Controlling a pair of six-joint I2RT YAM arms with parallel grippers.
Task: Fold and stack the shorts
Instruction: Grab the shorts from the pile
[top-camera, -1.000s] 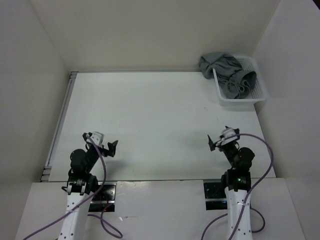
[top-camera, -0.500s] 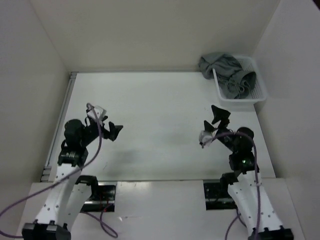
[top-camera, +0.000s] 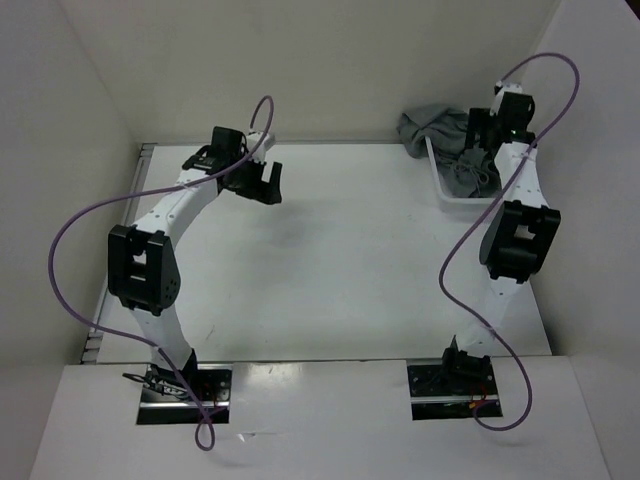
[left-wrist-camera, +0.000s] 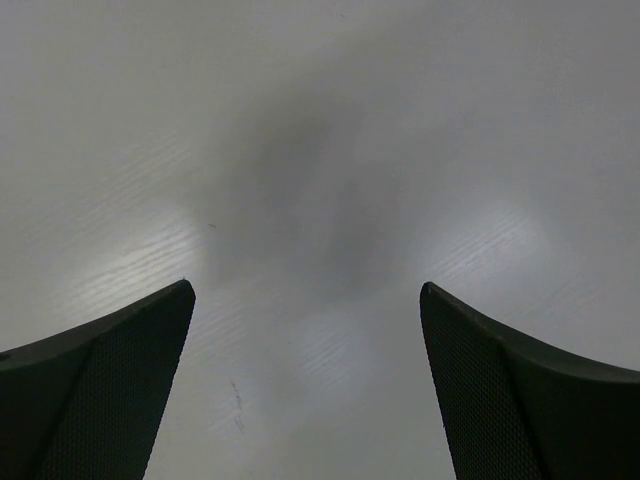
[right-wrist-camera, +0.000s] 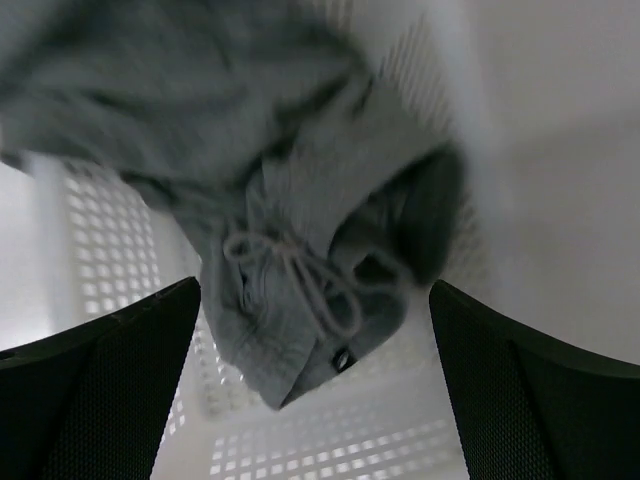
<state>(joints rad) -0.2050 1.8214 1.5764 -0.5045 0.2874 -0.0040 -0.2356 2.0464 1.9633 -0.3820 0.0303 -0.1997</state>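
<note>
Both tools gaping, nothing held? (spotter)
Yes. My right tool (right-wrist-camera: 313, 285) hangs straight above the shorts (right-wrist-camera: 300, 200), bunched in the basket (top-camera: 470, 205) at the surface's (top-camera: 330, 250) far right corner; left tool (top-camera: 268, 182) sits well apart, so right is nearer. (me)

the right arm (top-camera: 515, 235) hides the right side of the basket (top-camera: 437, 178) and part of the shorts (top-camera: 425, 128) inside it; in the right wrist view the shorts are blurred.

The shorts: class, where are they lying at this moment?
In the top view, the shorts lie crumpled at the far right of the table, partly in the white basket and spilling over its left rim, under the open right pincer.
</note>
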